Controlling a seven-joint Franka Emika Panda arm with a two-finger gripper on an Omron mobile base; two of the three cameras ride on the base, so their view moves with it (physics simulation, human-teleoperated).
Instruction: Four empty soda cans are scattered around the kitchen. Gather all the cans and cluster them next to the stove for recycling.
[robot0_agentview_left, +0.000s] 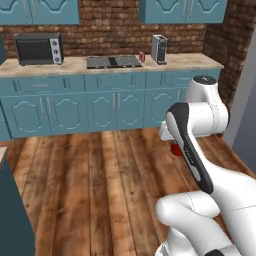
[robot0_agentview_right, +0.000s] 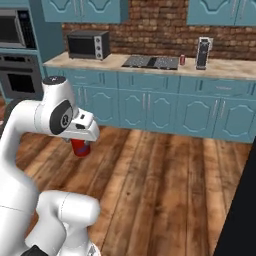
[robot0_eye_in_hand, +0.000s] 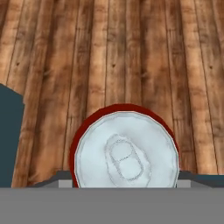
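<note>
A white robot arm holds a red can (robot0_agentview_right: 80, 147) upright in its gripper (robot0_eye_in_hand: 124, 183) above the wooden floor (robot0_agentview_left: 100, 190), well apart from the counter (robot0_agentview_left: 60, 66). The jaws close around the can's sides (its silver top faces the hand camera). Another red can (robot0_agentview_left: 142, 57) already stands just beside the stove (robot0_agentview_left: 113, 61). A jolt while driving would probably not shake the can loose.

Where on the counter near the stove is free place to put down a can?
Bare counter lies right of the coffee machine; another bare strip runs between the toaster oven and the stove. Crowded: the narrow gap between stove and coffee machine, where a red can stands.
</note>
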